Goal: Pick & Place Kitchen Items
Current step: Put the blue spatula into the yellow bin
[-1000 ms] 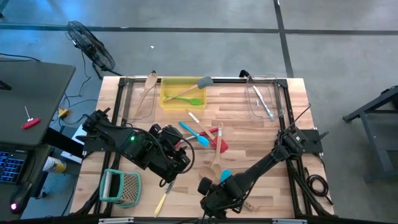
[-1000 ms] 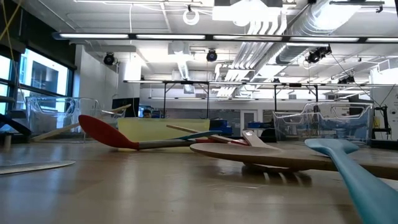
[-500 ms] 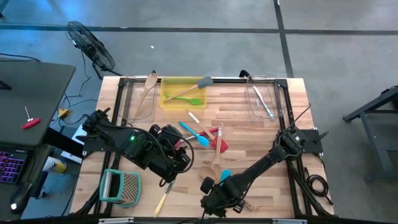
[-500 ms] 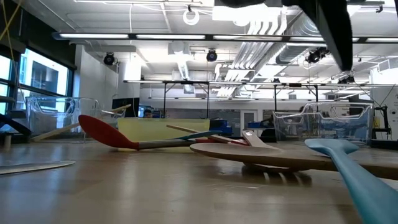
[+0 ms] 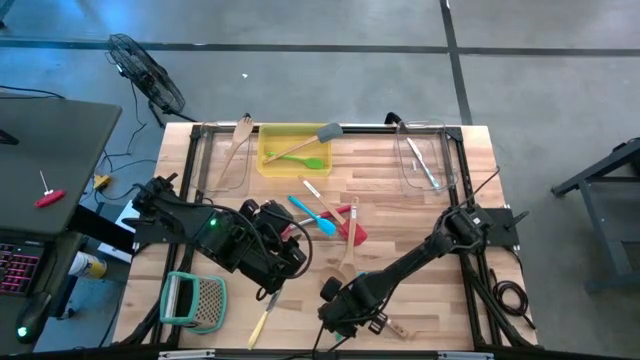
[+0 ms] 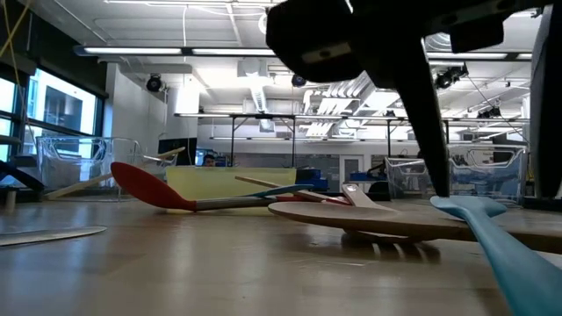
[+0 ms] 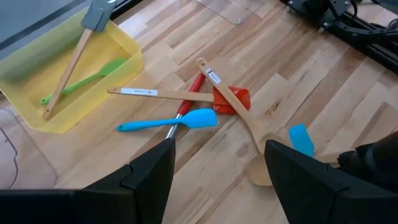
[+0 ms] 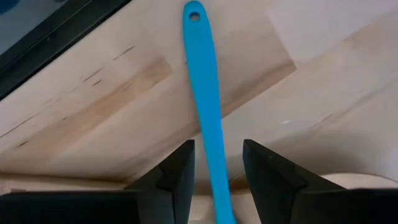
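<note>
Sorting looks partly done, judged from how things lie: the yellow bin (image 5: 293, 150) at the far edge of the table already holds a green spatula (image 5: 309, 161) and a wood-handled grey spatula (image 5: 318, 137) leaning over its rim, and a clear container (image 5: 424, 160) well to the right of the bin holds what look like metal utensils, too small to name. A wooden spoon (image 5: 240, 134) sits just left of the bin in another clear tub. Left on the bare wood, on the near side of the bin: a light-blue spatula (image 7: 169, 121), a red spatula (image 7: 214, 97), a red-handled utensil with a metal shaft and a wooden spatula (image 7: 239, 124), heaped and crossing one another; a yellow-handled utensil (image 5: 262, 318) farther toward the near edge. Thing in hand: a slim bright-blue spatula (image 8: 205, 112), smooth, glossy handle with a hang hole at its end, lying flat on the table well to the near side of the bin. Right gripper (image 5: 340, 310) hangs low over it, fingers part-open and straddling the handle, one either side; contact cannot be made out, and nothing is lifted. Left gripper (image 5: 275, 262) waits high above the table at the left side of the heap, fingers spread, holding nothing. Most of the job remains.
</note>
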You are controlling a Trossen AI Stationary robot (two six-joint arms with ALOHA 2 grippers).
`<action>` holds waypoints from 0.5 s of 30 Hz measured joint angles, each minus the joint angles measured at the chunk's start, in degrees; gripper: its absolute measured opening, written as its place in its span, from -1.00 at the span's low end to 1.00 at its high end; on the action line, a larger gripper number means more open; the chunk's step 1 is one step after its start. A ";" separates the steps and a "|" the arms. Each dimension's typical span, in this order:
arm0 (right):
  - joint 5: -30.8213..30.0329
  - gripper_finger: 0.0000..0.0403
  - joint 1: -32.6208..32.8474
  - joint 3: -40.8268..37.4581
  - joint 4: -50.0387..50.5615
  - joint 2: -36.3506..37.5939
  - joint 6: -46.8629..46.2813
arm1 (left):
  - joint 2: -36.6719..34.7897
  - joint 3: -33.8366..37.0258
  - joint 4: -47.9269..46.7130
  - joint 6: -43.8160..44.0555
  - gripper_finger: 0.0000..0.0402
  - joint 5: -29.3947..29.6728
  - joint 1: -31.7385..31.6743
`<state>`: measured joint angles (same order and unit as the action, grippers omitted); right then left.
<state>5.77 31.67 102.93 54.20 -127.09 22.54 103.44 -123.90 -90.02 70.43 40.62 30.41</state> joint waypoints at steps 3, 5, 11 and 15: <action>0.80 -0.36 -0.29 -0.36 -0.95 0.00 -0.03 | 0.00 0.00 0.01 -0.71 0.20 0.04 -0.01; 0.82 -0.36 -0.29 -0.47 -1.52 0.00 -0.02 | 0.00 0.00 0.00 -0.99 0.20 0.07 -0.02; 0.81 -0.36 -0.29 -0.47 -2.76 0.00 0.04 | 0.00 0.00 0.00 -1.20 0.20 0.07 0.00; 0.82 -0.36 -0.29 -0.47 -2.50 0.00 0.03 | 0.01 0.00 0.00 -1.18 0.20 0.07 -0.01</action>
<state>6.59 31.38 102.45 51.70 -127.09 22.57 103.45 -123.90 -90.02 69.25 40.69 30.41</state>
